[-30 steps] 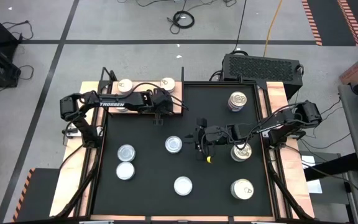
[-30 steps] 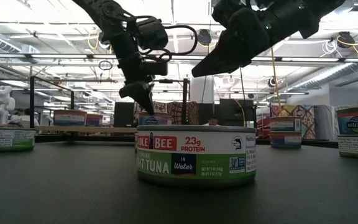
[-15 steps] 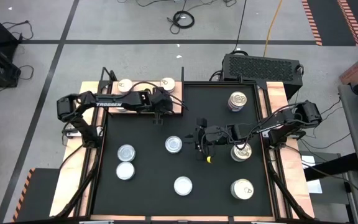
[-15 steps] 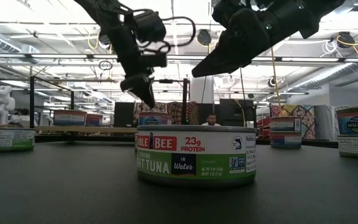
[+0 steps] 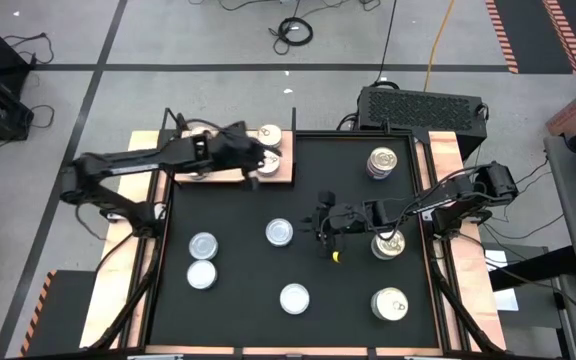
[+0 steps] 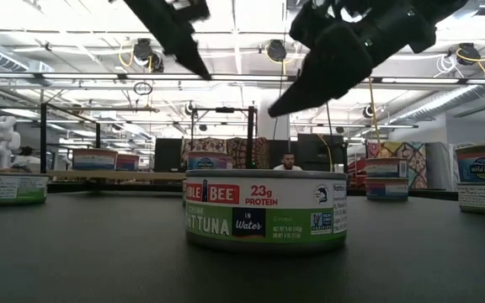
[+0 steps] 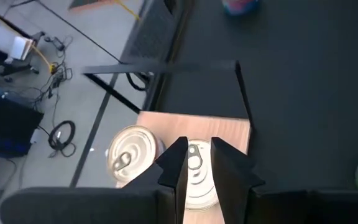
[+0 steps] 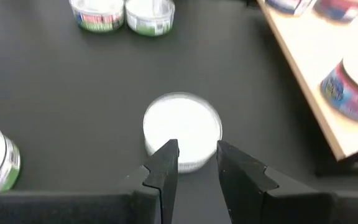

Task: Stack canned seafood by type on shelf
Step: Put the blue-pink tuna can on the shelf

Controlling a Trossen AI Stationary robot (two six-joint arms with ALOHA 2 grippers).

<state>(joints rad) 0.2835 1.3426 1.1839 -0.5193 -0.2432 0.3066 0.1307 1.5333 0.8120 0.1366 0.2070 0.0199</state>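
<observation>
High view shows the left gripper, fingers slightly parted and empty, above tins on the shelf, while the right gripper, part-open and empty, faces a rigid, smooth tin, best pinched across its rim.

I see two matte-black jointed arms. Left arm slim, loose black cable looping along it. Right arm bulkier at base, thin cables trailing. My wrist views show flat, angular black fingers, wedge-tipped, plain.
</observation>
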